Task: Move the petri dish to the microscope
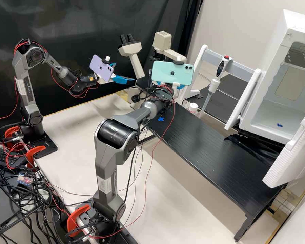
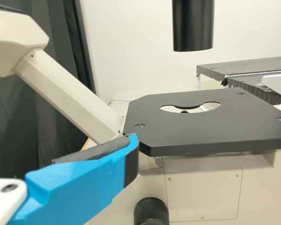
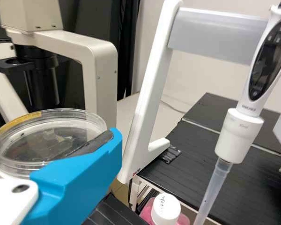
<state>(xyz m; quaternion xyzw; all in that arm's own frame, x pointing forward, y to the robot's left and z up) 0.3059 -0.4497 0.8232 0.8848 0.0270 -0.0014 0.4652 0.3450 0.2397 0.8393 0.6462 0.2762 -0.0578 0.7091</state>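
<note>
Beside the microscope (image 1: 133, 56), my left gripper (image 1: 119, 73) stands with its two blue fingers apart and nothing between them. In the left wrist view, the left gripper (image 2: 61, 145) is before the bare black stage (image 2: 187, 133), which has a round opening. My right gripper (image 1: 180, 87) is largely behind its phone in the high view, right of the microscope. The right wrist view has the right gripper (image 3: 52, 133) shut on the clear petri dish (image 3: 51, 140), held by its sides. Behind the dish stand the microscope's pillar (image 3: 100, 77) and black condenser.
A pipette (image 1: 214, 84) hangs on a white-legged stand (image 1: 197, 67) near a white-capped bottle (image 1: 192, 107). The black raised shelf (image 1: 206, 145) runs toward an open white incubator (image 1: 281, 78). Red cables hang beside both arms.
</note>
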